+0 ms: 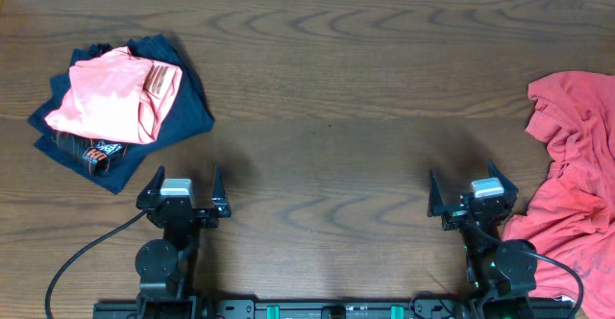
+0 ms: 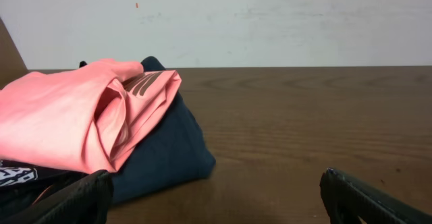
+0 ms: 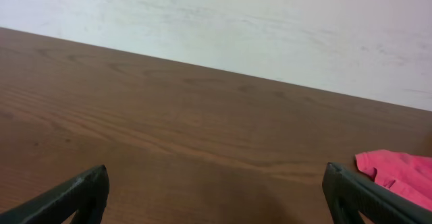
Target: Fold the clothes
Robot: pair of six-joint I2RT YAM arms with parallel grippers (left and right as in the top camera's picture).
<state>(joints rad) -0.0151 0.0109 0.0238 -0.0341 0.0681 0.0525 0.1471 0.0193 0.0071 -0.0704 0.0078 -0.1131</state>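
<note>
The light is soft and even in all three pictures, bright enough to show the lines in the wood of the table (image 1: 327, 79), with no hard shine on it. From above, a dim, fuzzy shadow lies on the wood just past the left gripper (image 1: 185, 181) and another just past the right gripper (image 1: 467, 188). In the wrist pictures the wall (image 3: 270, 21) is the brightest part, and the dark fingers (image 3: 67, 197) at the bottom corners look blurry.

Open table (image 1: 327, 117) between folded pile (image 1: 115, 108) (far left) and red T-shirt (image 1: 577, 194) at right edge.
</note>
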